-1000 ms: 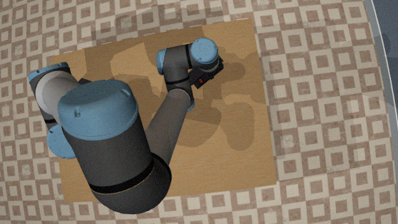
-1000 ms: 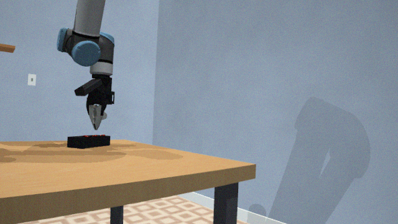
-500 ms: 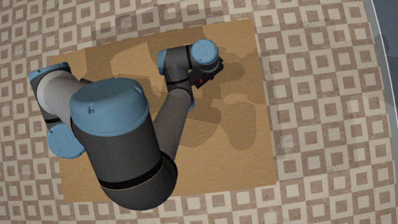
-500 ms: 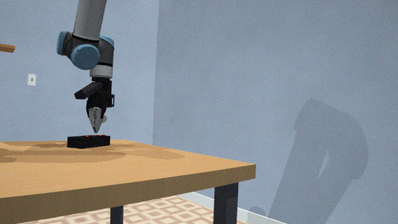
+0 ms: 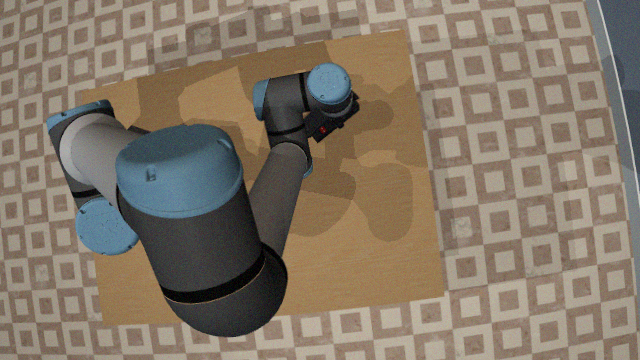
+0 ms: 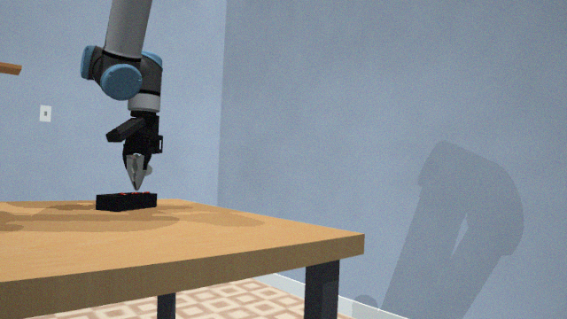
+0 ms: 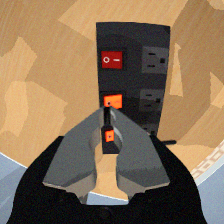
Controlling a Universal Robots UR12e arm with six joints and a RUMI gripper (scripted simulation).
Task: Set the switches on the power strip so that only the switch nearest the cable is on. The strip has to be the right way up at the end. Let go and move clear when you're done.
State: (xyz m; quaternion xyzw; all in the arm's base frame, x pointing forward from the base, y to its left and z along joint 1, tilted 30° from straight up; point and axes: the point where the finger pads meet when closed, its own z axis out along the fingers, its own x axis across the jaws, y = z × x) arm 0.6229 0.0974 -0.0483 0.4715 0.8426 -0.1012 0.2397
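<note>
- Gripper (image 6: 136, 189) (image 7: 107, 107): clenched on nothing, its tips just above the strip, by the middle switch (image 6: 136, 193) (image 7: 113, 101). Keep it clenched for pressing.
- You see the cable-end switch (image 6: 146, 192) (image 7: 109, 136) partly between the fingers, glowing orange; leave it on.
- The middle one glows too, so that rocker looks like your next press. Expect a small, stiff click; push gently down on its raised half.
- The far switch (image 5: 322, 130) (image 6: 123, 193) (image 7: 111, 60) is dull red, apparently off. Don't brush it.
- Your power strip (image 5: 316, 136) (image 6: 117, 203) (image 7: 132, 37) lies switches-up on the table (image 5: 390, 270) (image 6: 310, 235) (image 7: 37, 107). Judge it rigid, fairly light, smooth plastic: an off-centre push could skid it. Should you need to hold it, open up and straddle the long sides near mid-length, clear of the rockers.
- Beyond its side, the cable (image 7: 170, 142) shows as a short dark stub; don't snag or lift by it.
</note>
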